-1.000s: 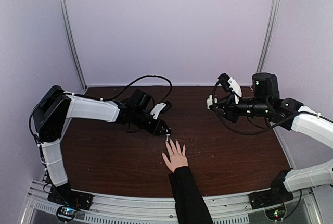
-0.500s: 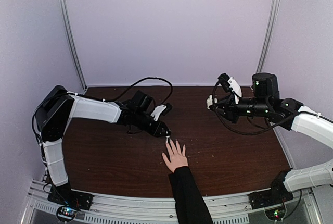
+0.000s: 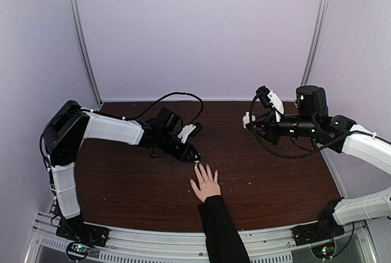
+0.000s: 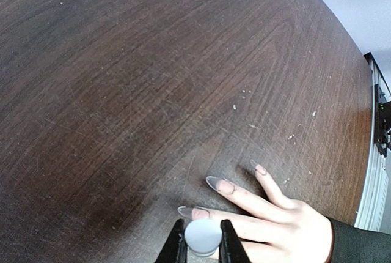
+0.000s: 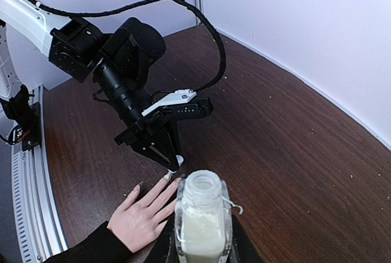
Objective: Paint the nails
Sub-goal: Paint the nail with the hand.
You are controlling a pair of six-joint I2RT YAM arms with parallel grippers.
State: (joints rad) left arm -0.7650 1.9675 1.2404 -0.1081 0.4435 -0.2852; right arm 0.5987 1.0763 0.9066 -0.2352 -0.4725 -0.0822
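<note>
A light-skinned hand (image 3: 206,185) with a black sleeve lies palm down on the table, fingers spread. Its long nails show in the left wrist view (image 4: 219,184). My left gripper (image 3: 194,156) is shut on the white brush cap (image 4: 203,233), right over the tip of one finger, beside its nail (image 4: 193,212). In the right wrist view the cap's tip (image 5: 165,176) is at the fingertips of the hand (image 5: 143,214). My right gripper (image 3: 249,119) is shut on the open clear bottle (image 5: 201,220) of whitish polish and holds it upright above the table at the right.
The dark wooden table (image 3: 134,183) is ringed by pale walls with metal posts (image 3: 82,37) at the back corners. A black cable (image 3: 177,95) loops over the left arm. The black sleeve (image 3: 221,226) crosses the front edge.
The left arm has shifted slightly, with its gripper tip staying over the fingertips. The right arm and the hand have not moved.
</note>
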